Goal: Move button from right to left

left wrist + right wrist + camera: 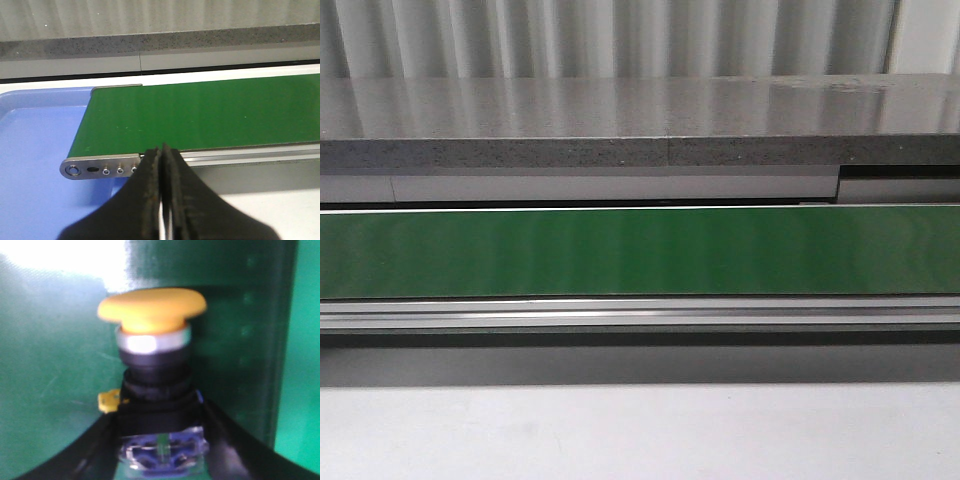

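Observation:
The button [152,340] fills the right wrist view: yellow mushroom head, silver ring, black collar, blue-grey rear block. My right gripper [160,440] is opening around the button, its black fingers [95,450] on both sides of the rear block, over a green surface. My left gripper [162,155] is shut and empty, just in front of the near rail at the left end of the green belt [200,112]. In the front view the green belt [640,250] runs across with nothing on it; neither gripper nor the button shows there.
A blue tray [35,150] lies under and beside the belt's left end. The belt's metal end bracket [100,167] and near rail [640,315] run along the front. A grey stone ledge [640,125] stands behind the belt.

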`<state>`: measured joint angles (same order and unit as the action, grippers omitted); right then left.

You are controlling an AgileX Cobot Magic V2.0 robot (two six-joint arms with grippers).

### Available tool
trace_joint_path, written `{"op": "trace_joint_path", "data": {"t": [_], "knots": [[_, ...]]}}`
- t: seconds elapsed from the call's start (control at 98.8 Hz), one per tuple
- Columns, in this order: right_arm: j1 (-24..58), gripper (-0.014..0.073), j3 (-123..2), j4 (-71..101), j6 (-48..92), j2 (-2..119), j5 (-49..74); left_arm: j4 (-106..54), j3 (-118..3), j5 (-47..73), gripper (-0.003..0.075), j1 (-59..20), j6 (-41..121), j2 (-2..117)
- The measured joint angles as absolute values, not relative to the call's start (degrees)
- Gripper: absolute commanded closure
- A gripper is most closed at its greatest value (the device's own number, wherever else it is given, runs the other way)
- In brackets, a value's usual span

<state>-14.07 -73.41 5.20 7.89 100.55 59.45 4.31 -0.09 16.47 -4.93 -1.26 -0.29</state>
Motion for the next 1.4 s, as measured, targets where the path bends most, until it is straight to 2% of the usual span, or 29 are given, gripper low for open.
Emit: {"op": "trace_joint_path", "data": {"t": [0.091, 0.324, 0.405, 0.506, 0.678, 0.739, 0.79, 0.8, 1.032, 1.397], "knots": [[-14.1, -0.0035, -73.4, 6.5, 7.8, 100.3, 59.2, 4.3, -0.1, 16.5, 0.0740, -4.9, -1.3, -0.3], [-13.5, -0.0030, -73.4, 7.0, 7.8, 94.1, 58.8, 4.3, -0.1, 16.5, 0.0740, -4.9, -1.3, -0.3], [-13.2, 0.0006, -73.4, 7.1, 7.8, 91.0, 58.9, 4.3, -0.1, 16.5, 0.0740, -4.9, -1.3, -0.3], [-12.5, 0.0150, -73.4, 7.1, 7.8, 87.9, 60.3, 4.3, -0.1, 16.5, 0.0740, -4.9, -1.3, -0.3], [-10.8, 0.0563, -73.2, 7.1, 7.8, 82.8, 61.5, 4.3, -0.1, 16.5, 0.0740, -4.9, -1.3, -0.3], [-10.0, 0.0668, -73.2, 7.2, 7.8, 81.0, 62.0, 4.3, -0.1, 16.5, 0.0740, -4.9, -1.3, -0.3], [-9.2, 0.0653, -73.2, 7.3, 7.8, 79.7, 62.4, 4.3, -0.1, 16.5, 0.0740, -4.9, -1.3, -0.3], [-6.2, 0.0659, -72.8, 8.0, 7.8, 75.3, 62.8, 4.3, -0.1, 16.5, 0.0740, -4.9, -1.3, -0.3], [-2.2, 0.0659, -67.0, 8.7, 7.8, 68.1, 58.1, 4.3, -0.1, 16.5, 0.0740, -4.9, -1.3, -0.3], [2.9, 0.0659, -46.6, 9.1, 7.7, 50.4, 44.2, 4.3, -0.1, 16.5, 0.0740, -4.9, -1.3, -0.3]]}}
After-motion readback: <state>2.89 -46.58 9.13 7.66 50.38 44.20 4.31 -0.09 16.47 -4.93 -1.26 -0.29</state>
